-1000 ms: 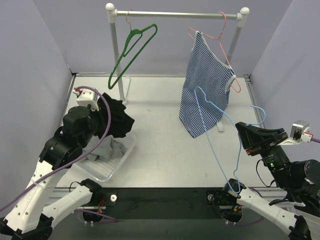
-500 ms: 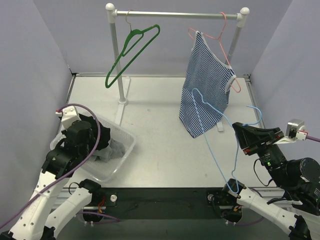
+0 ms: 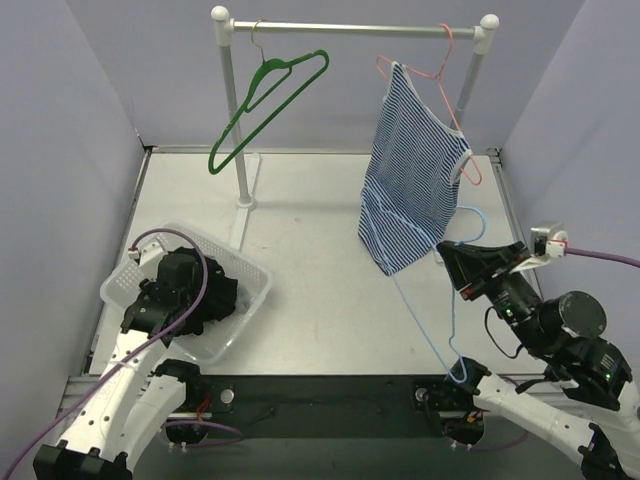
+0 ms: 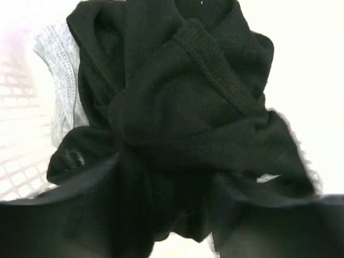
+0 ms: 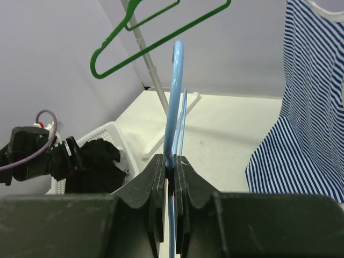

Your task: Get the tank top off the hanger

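Landmark: clothes rack (image 3: 350, 28) with two white posts and a metal rod, standing at the far side of the pale grey surface (image 3: 320, 260).
Task item: blue-and-white striped tank top (image 3: 415, 180). It hangs at the right end of the rack rod, close to the right post, and is carried askew on a thin pink wire hanger (image 3: 443, 60). Its lower hem droops below and in front of the rod.
Pink hanger: hooked over the rack rod. It is tilted, and one arm runs down along the right armhole of the tank top.
Green hanger: bare green plastic hanger (image 3: 323, 58), hooked at the left end of the rack rod beside the left post, tilted.
Right gripper (image 5: 171, 164): located in front of the right post of the rack, below the tank top. The fingers are pressed together on the wire of a light blue hanger (image 5: 176, 97).
Blue hanger: runs from the right gripper toward the near edge of the surface. In the top view it crosses over the lower part of the tank top; contact cannot be determined.
Basket: white perforated plastic basket (image 3: 262, 283), on the surface in front of the left post of the rack.
Basket contents: bunched black knit garment (image 4: 183, 97) lying over a grey garment (image 4: 59, 70).
Left gripper (image 4: 180, 188): lowered into the basket. The fingers are spread apart, with black fabric bunched in the gap.
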